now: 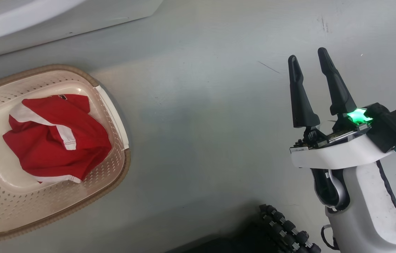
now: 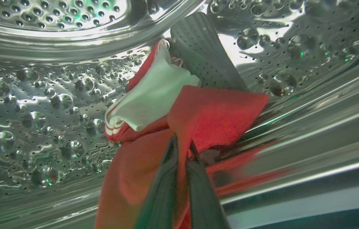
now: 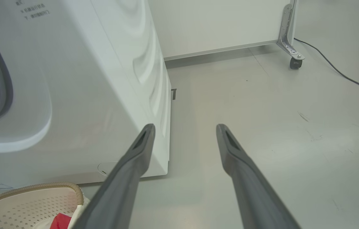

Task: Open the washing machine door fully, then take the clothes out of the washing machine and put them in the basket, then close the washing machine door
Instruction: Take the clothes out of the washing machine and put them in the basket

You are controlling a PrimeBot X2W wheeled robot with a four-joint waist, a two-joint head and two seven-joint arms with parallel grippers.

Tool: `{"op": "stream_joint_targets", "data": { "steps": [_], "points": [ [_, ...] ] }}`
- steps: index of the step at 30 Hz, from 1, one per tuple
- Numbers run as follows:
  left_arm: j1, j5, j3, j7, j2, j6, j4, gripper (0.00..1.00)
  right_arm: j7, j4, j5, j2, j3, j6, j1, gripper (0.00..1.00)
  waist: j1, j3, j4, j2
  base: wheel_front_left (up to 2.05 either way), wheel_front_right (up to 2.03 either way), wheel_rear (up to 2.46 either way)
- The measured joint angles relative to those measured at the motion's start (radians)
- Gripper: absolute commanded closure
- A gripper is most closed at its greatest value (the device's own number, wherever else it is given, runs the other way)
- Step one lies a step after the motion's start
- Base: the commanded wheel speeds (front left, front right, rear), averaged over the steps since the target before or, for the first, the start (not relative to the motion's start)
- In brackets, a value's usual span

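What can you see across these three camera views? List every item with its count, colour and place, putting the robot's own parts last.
Washing machine: one, white, on the floor at the right wrist view's left.
Drum: one, perforated steel, around the left gripper.
Drum paddle: one, grey, behind the drum garment.
Drum garment: one, red with white, lying in the drum.
Basket: one, cream with a brown rim, on the floor at the head view's left.
Basket garment: one, red with white stripes, inside the basket.
Castor: one, black, under a metal bracket.
Cable: one, black, on the floor.
Floor: one, grey.
Left gripper: one, dark, shut on the drum garment.
Right gripper: one, dark, open, empty, above the floor.
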Motion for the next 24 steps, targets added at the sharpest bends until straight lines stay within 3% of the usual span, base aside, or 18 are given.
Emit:
{"op": "stream_joint_targets", "data": {
  "steps": [13, 24],
  "points": [
    [0.025, -0.035, 0.008, -0.193, -0.087, 0.003, -0.032, 1.00, 0.000, 0.006, -0.059, 0.000, -0.052, 0.000, -0.003, 0.00, 0.0000, -0.026, 0.059, 0.0000, 0.00, 0.00, 0.00],
    [0.185, -0.111, 0.079, -0.436, -0.197, 0.072, -0.060, 1.00, 0.000, 0.016, -0.119, -0.001, -0.081, 0.000, -0.003, 0.00, 0.0000, -0.070, 0.132, 0.0000, 0.00, 0.00, 0.00]
  ]
}}
